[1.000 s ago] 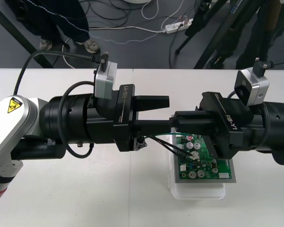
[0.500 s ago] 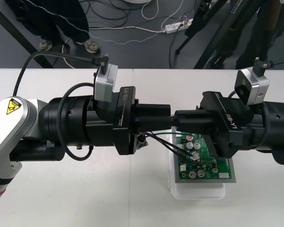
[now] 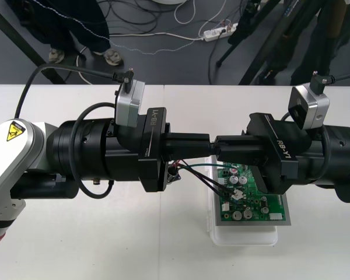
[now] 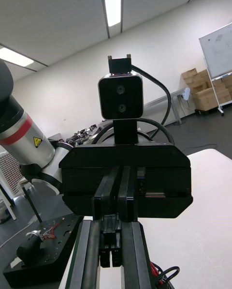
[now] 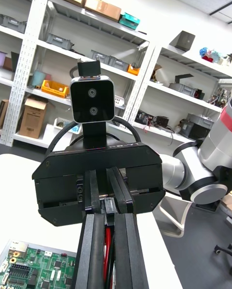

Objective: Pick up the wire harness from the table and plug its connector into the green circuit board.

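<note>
Okay, my left claw (image 3: 205, 142) is clamped on a small black part, red wire (image 5: 107, 251) beyond its fingers, above the bench (image 3: 105, 245). My right claw (image 3: 219, 147), fingers together, meets it tip to tip. Wires reach the green board (image 3: 262, 201); can't tell if the plug is in.

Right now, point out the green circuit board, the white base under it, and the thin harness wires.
Green circuit board (image 3: 255, 203): front view, uncovered green surface.
White base (image 3: 245, 238): front view, bare front lip.
Thin harness wires (image 3: 207, 181): front view, dark strand beside the board.
</note>
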You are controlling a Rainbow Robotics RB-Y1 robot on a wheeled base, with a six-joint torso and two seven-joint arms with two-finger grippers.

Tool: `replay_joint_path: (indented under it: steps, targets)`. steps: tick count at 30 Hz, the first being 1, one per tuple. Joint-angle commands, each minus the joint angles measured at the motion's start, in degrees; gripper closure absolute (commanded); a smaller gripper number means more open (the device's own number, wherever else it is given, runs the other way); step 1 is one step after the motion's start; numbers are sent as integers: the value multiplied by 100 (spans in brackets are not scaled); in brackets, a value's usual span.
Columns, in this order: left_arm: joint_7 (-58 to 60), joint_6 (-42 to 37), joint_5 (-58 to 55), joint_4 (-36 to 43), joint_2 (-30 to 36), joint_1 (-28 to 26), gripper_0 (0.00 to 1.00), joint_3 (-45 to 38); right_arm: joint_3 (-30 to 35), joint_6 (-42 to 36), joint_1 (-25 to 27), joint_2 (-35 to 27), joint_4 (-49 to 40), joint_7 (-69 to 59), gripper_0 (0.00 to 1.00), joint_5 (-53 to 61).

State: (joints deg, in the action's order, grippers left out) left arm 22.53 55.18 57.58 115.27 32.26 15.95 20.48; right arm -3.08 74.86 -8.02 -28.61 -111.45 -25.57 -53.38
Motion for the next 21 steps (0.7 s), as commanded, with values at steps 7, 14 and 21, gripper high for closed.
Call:
replay_joint_path:
  steps: [7, 14, 21]
  targets:
    - [-381, -245, -71, 110, 193, -66, 100, 18, -26, 90, -68, -92, -201, 254, 100, -32]
    - [-460, -245, -238, 118, 184, -57, 100, 0, -26, 90, -68, -92, -201, 245, 2, -32]
    - [-610, -245, -265, 110, 184, -57, 100, -53, -26, 90, -68, -110, -201, 228, 0, -32]
